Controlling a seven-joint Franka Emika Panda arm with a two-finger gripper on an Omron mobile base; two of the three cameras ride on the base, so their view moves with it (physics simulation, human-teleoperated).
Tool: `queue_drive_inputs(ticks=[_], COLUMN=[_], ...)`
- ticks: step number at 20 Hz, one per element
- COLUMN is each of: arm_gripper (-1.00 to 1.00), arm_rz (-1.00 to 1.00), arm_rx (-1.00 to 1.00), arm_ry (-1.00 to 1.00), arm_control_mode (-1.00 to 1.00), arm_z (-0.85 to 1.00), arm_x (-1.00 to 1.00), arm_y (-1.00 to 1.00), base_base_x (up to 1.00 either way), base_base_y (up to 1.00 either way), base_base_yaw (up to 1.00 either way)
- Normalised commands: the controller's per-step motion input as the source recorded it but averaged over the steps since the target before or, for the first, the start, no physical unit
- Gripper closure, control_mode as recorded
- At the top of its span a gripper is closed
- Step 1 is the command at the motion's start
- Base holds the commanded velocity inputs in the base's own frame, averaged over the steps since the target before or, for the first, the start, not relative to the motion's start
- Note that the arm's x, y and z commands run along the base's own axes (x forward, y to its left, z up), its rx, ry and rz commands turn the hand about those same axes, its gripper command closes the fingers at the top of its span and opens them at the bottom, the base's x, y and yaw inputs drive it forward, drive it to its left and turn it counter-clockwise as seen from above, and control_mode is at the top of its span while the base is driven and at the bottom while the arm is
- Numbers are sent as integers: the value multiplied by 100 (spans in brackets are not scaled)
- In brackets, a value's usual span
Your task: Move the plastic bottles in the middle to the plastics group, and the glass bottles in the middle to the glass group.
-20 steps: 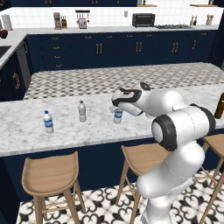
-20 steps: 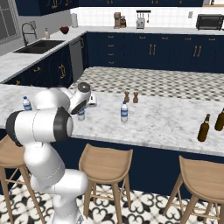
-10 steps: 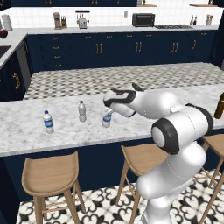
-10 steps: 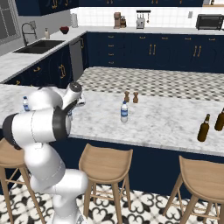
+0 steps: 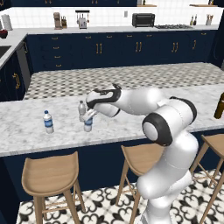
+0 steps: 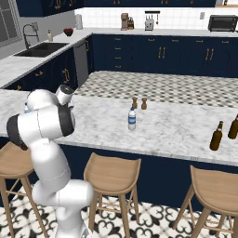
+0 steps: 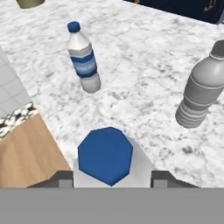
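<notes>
Grey bottle (image 5: 81,109) close beside, labelled bottle (image 5: 48,122) farther left

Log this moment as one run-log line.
phase: carrying | tool: shut on water bottle | position: beside plain grey bottle, near labelled bottle | pending: water bottle in middle

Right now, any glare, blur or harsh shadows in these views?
Left base view: flat even light, a slightly soft render, no glare on the counter. Right base view: the same, with faint shadows under the stools. Hand view: the held bottle's cap looks blocky; the grey bottle is sharp.
</notes>
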Motion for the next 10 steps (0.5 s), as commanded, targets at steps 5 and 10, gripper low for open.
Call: queue_drive_inputs(ticks=[5,10], arm_gripper=[100,100], arm_rz=[12,5], arm_rx=[0,0], arm_ry=[0,0], arm_control_mode=[-100,-100], arm_z=[-2,0], arm_x=[0,1], arm_y=[55,28], base_base_x=[0,0], base_base_y=[0,0], base_base_yaw=[0,0])
